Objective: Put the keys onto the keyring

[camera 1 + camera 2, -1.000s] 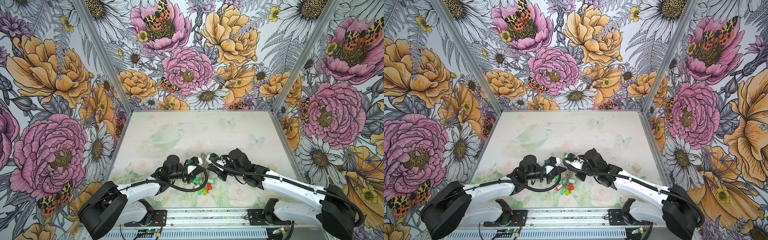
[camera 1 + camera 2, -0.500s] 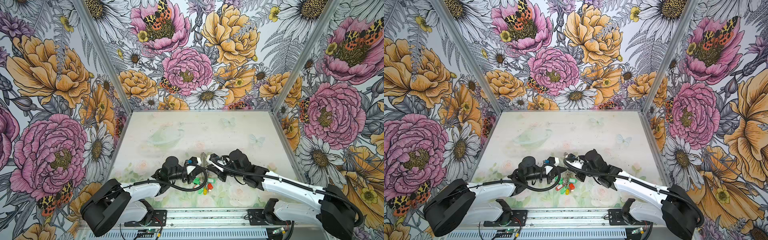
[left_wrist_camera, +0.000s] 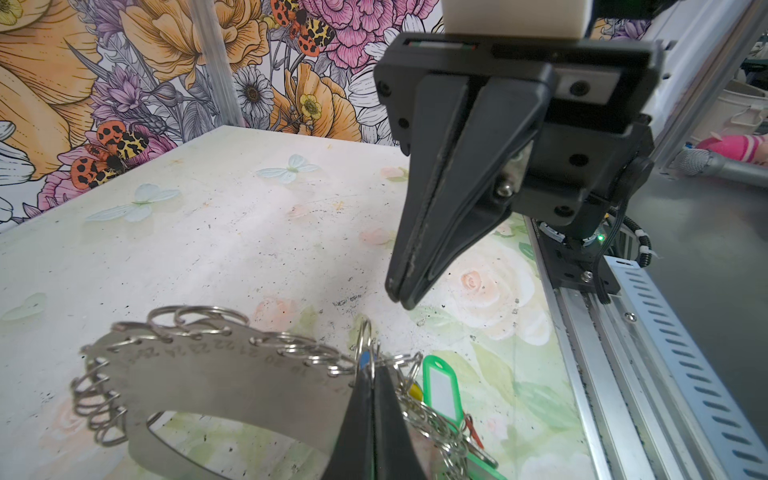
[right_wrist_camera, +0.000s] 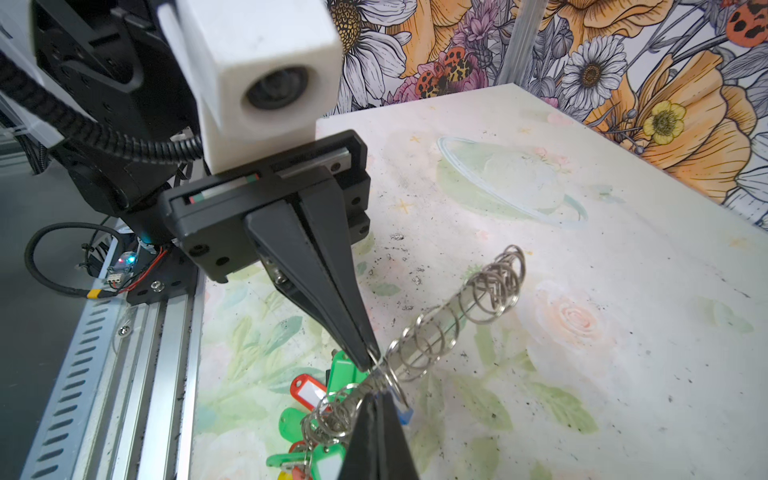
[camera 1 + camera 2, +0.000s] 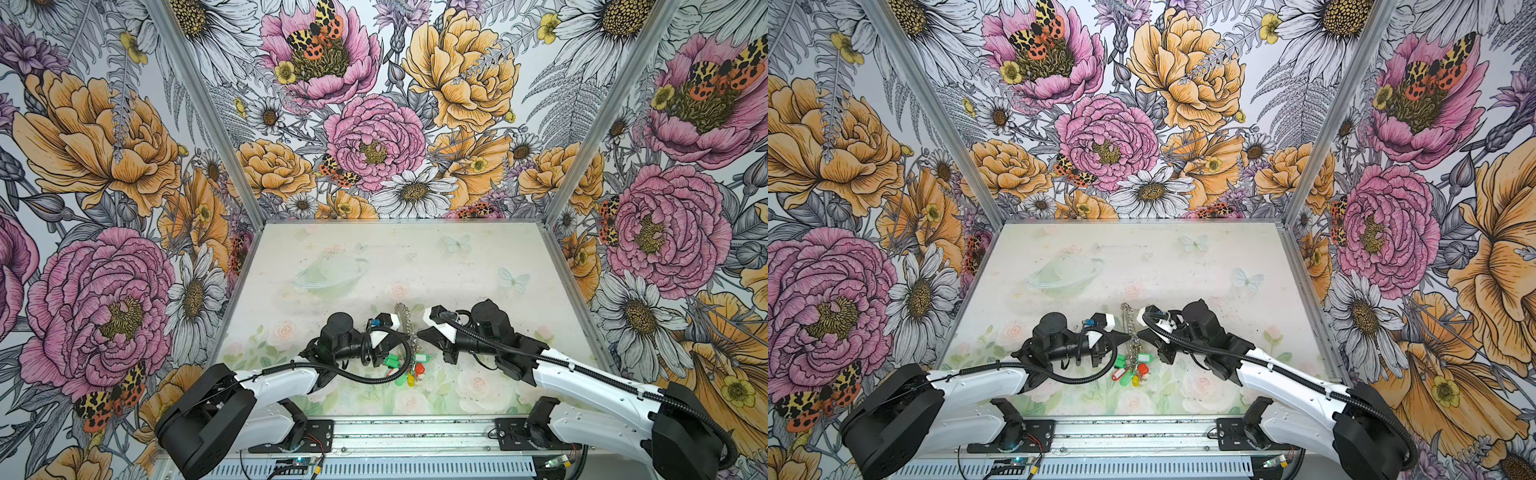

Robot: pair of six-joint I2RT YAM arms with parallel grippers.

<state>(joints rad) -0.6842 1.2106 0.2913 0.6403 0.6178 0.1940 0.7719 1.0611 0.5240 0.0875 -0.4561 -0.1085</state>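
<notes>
I'm keeping the left gripper (image 4: 369,362) clenched on the keyring (image 3: 216,374), holding it on edge. The keys (image 4: 405,413) are showing as a blue tag right at those tips. The right gripper (image 3: 398,293) is hovering beside, freshly pinched shut and empty, so I'm guessing the threading needs another try.

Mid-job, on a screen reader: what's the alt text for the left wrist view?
The left end effector is shut on the keyring's rim, with a blue tag at its tip. The right end effector points at the ring, shut and empty, not touching it. A green tag shows beside the rings, over the pale table.
</notes>
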